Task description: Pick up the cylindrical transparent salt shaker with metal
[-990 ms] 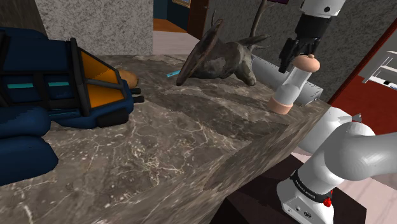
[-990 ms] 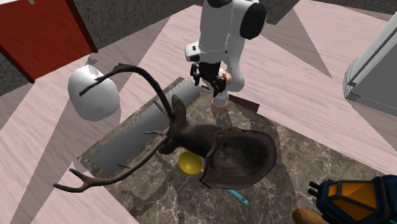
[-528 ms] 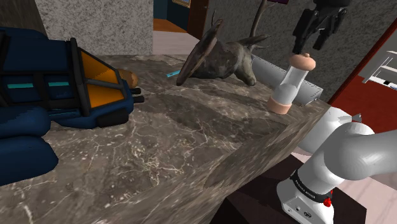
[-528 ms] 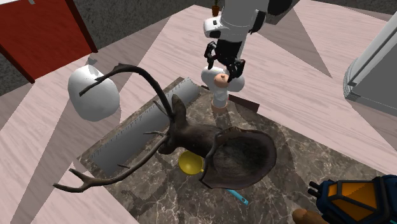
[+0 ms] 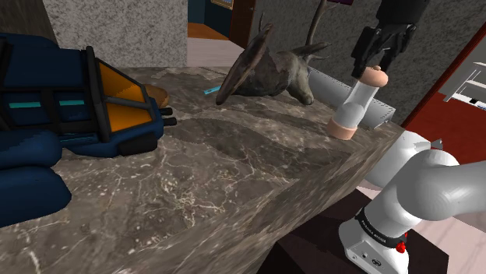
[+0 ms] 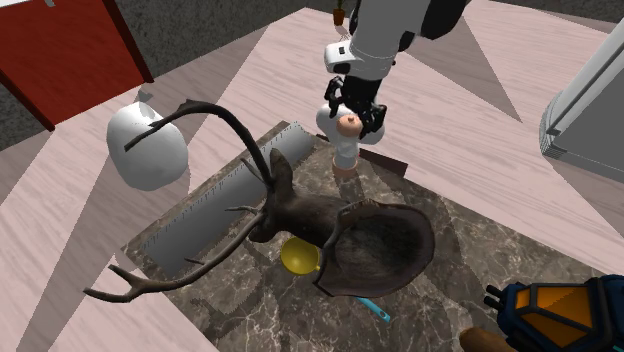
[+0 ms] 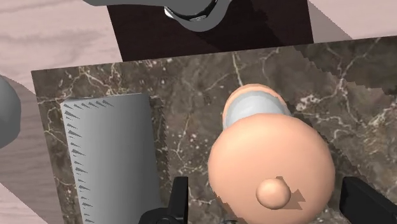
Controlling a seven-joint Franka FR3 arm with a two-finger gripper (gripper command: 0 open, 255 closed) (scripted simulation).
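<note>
Our black two-finger gripper (image 7: pixel 270 198) is open, straddling the peach-capped clear cylindrical shaker (image 5: pixel 354 103), upright at the marbled brown table (image 5: pixel 234 179) edge, shoulder view's right. We should drop centred, then close below the cap.

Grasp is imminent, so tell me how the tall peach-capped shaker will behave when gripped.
The tall, pale cylindrical shaker with peach cap and base stands narrow, so a nudge would probably tip it. Its round body would likely roll if toppled.
</note>
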